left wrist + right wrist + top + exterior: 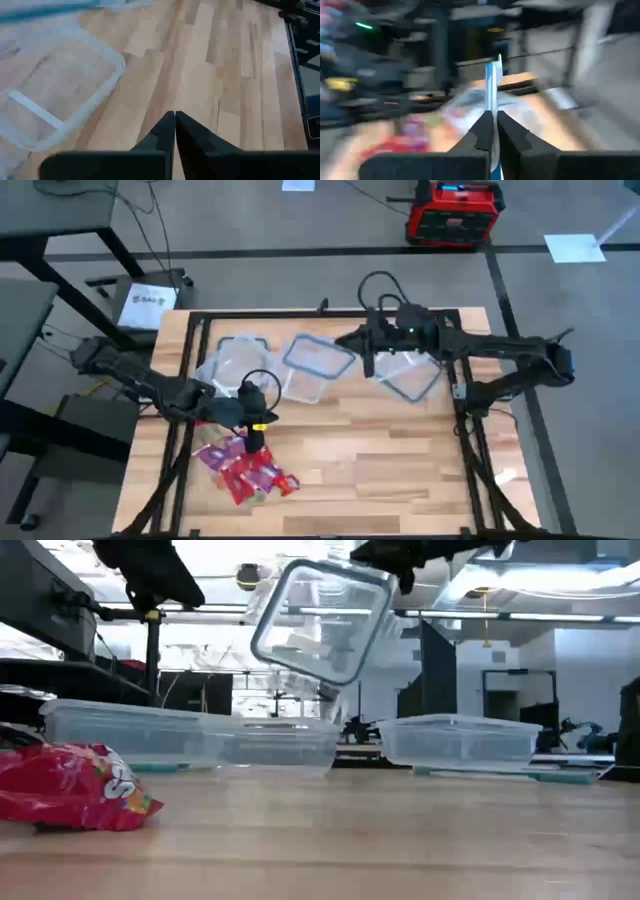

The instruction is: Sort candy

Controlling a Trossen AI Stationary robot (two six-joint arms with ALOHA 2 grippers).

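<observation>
Over the pale wooden tabletop (380, 460), the right gripper (493, 116) is up in the air at about one o'clock from the table's centre, pinched tight on the edge of a clear rectangular plastic lid with a bluish rim (320, 622). In the low view that lid hangs tilted, well above the tubs; in the right wrist view its blue edge runs straight up between the closed fingers (512, 132).

The left gripper (175, 120) sits at about nine o'clock, fingers (161, 135) pressed together with nothing between them, hovering just beside the heap of small candy pieces in shiny red, pink and magenta wrappers (245, 468). That pile lies at about seven o'clock on the tabletop, near the front left corner, and shows in the low view as a red bundle (70, 787) resting on the wood.

Along the far side, a clear rectangular plastic tub (235, 365) sits at eleven o'clock, a second one (318, 366) at twelve just beside it, and a third (412, 378) at one o'clock, under the right arm.
</observation>
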